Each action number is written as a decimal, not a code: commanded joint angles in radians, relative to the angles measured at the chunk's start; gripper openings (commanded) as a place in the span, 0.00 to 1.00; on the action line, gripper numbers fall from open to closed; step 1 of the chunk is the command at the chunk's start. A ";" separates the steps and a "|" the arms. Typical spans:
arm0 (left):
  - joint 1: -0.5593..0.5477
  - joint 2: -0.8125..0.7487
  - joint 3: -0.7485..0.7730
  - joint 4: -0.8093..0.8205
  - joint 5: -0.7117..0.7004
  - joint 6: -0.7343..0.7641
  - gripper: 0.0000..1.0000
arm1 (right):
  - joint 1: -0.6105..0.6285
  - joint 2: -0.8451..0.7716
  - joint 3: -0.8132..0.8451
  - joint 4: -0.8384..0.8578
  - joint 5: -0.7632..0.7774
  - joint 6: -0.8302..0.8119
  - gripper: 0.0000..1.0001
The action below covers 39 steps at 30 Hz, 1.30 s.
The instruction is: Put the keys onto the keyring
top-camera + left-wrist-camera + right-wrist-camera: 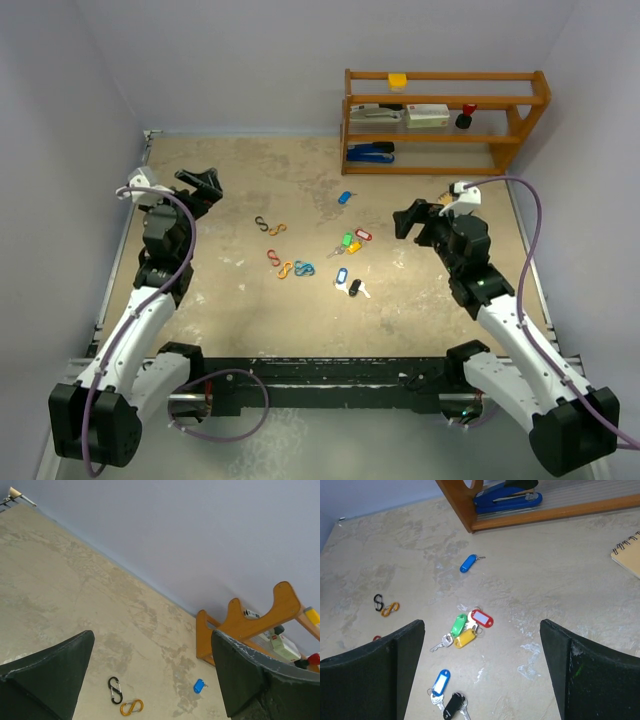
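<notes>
**Both grippers open and empty; keys lying loose on table**

The left gripper [205, 186] and right gripper [405, 218] hang over the table [230, 300], jaws wide apart, holding nothing. The green, red and yellow keys [466, 628] lie clustered mid-table between the arms. A blue and black pair [446, 694] lies nearer the bases. A lone blue key [468, 563] lies toward the wooden shelf [445, 120]. Coloured clips [285, 262] lie left of the cluster.

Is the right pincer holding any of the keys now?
No, the right pincer stands open and empty; the keys lie on the table below.
</notes>
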 commanded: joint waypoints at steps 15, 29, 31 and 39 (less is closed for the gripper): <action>-0.007 0.133 0.159 -0.194 0.043 0.072 0.84 | 0.001 0.133 0.056 -0.005 -0.047 -0.010 1.00; -0.160 0.294 0.285 -0.290 -0.077 0.132 0.86 | 0.032 0.285 0.147 -0.086 -0.078 -0.054 0.98; -0.170 0.304 0.297 -0.302 -0.070 0.130 0.85 | 0.042 0.319 0.159 -0.082 -0.091 -0.054 0.95; -0.181 0.308 0.310 -0.339 -0.113 0.145 0.84 | 0.164 0.555 0.265 -0.094 -0.087 -0.113 0.80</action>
